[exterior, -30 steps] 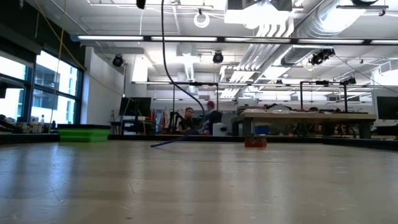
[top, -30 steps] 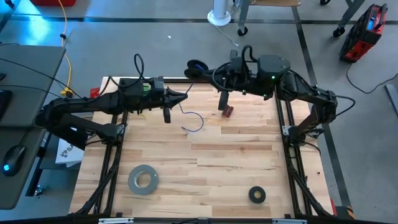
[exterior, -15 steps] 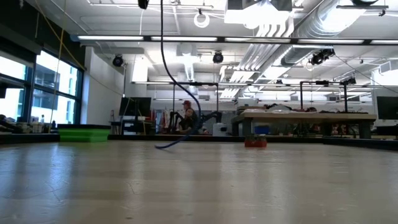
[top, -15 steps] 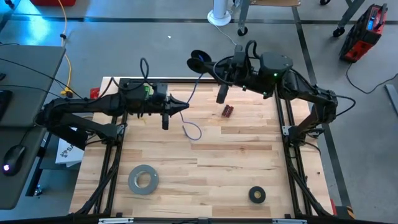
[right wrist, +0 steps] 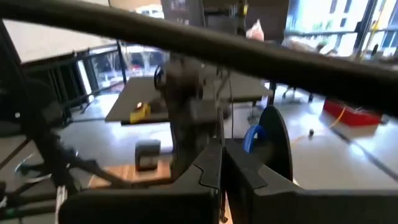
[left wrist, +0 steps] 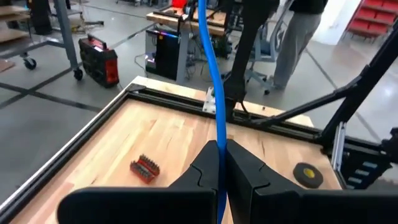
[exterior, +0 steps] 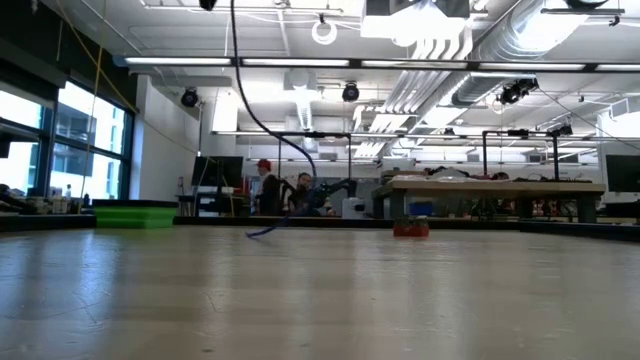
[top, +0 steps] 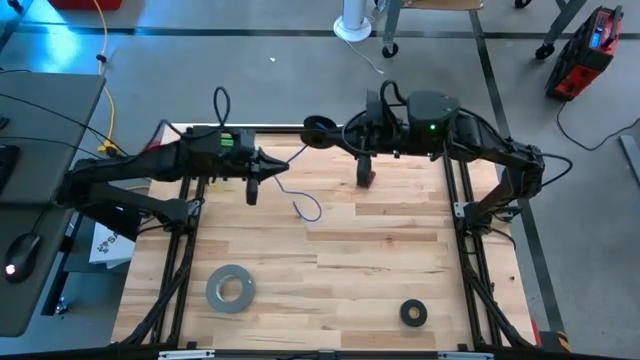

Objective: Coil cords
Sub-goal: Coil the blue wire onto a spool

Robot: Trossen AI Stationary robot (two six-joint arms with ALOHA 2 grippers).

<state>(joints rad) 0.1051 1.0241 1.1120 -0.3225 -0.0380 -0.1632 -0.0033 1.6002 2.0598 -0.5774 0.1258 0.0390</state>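
High view: left pincer (top: 251, 190) grasps the blue cable (top: 305, 207) above the wooden table (top: 370, 260); right pincer (top: 363, 175) clenched.

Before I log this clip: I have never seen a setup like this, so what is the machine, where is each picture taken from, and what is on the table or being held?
Two dark robot arms work over a wooden table. One picture looks straight down, one looks level across the tabletop, and one comes from a camera on each wrist.

The left gripper is raised over the table's far left part, shut on the thin blue cable, which runs up between its fingers in the left wrist view. The cable's loose end curls on the wood. The right gripper is at the far edge; its fingers look closed, and I cannot tell whether they hold anything.

On the table lie a grey tape roll, a small black tape ring and a small red block.
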